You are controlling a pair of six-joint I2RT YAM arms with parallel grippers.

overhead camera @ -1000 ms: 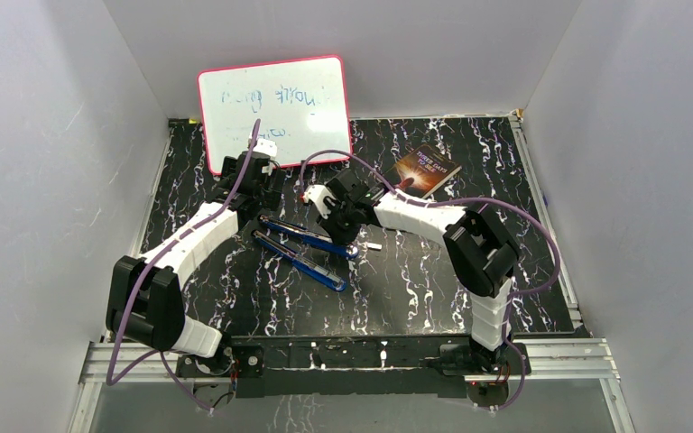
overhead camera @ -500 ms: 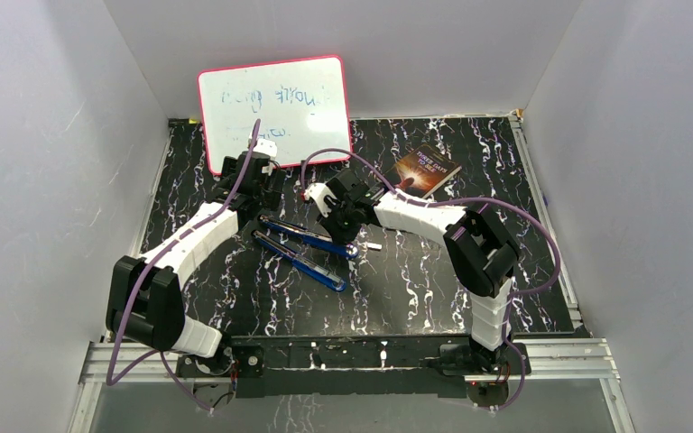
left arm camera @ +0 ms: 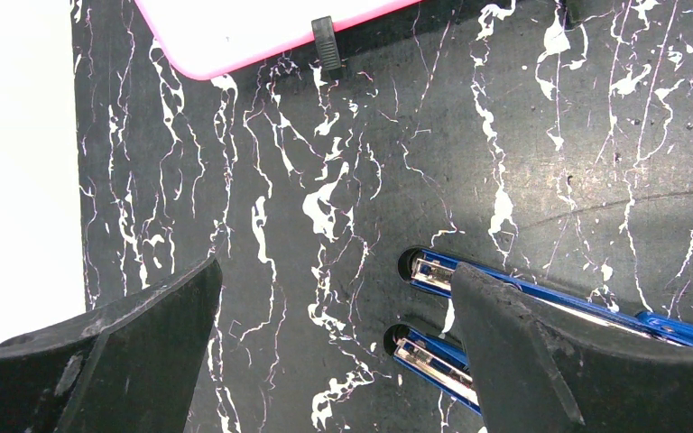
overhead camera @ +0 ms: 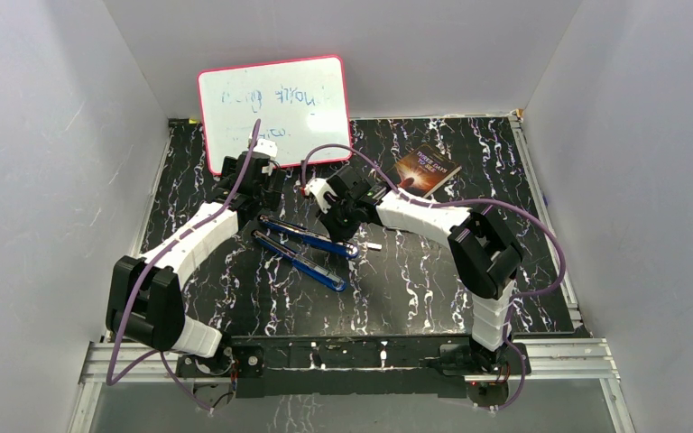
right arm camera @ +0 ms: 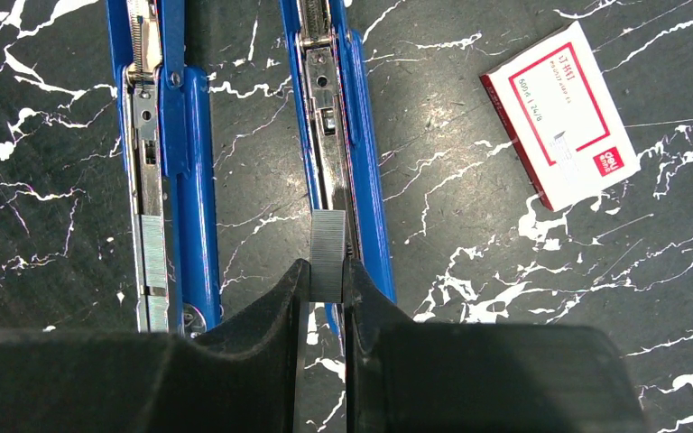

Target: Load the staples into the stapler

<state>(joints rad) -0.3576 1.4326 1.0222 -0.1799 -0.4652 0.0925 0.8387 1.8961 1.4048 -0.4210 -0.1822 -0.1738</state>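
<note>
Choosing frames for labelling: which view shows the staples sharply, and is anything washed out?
Right wrist: staples crisp, ridges visible, pinched in the right gripper. Left wrist: whiteboard blown out to plain white. Top external: soft, staples too small to see.

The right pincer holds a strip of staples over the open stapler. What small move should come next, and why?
Probably lower the right pincer a little, so the staples settle into the metal channel of the stapler. The strip sits over that channel, roughly lined up with it, and the jaws are shut on it, so it is not yet seated.
</note>
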